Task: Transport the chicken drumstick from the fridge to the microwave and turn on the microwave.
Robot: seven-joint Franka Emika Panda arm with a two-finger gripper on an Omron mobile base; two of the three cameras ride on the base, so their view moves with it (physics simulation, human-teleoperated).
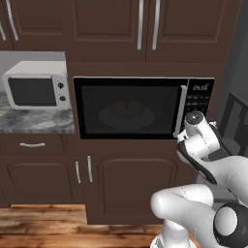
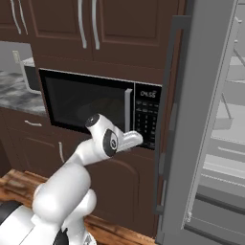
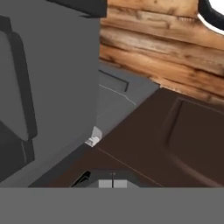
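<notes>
Behind the dark glass door of the microwave [image 1: 128, 109], a brownish lump is dimly seen resting on a round plate [image 1: 127, 116]; it is taken to be the chicken drumstick [image 1: 127, 107], but its outline is too faint for its long axis or pointing to be told. The microwave door is shut, and the keypad [image 2: 146, 117] with its lit display is set at the right end. The gripper [image 3: 112, 183] is held just below that keypad, at the microwave's lower right corner, its tips pressed together with nothing pinched between them. To the right, the fridge [image 2: 191, 143] is seen with its grey door swung open and pale shelves showing inside. A small white oven [image 1: 36, 85] is set on a grey marbled counter [image 1: 36, 121] to the left. Dark brown cabinets [image 1: 135, 179] are fitted above and below, and a wooden plank floor [image 1: 43, 227] is laid underneath.
</notes>
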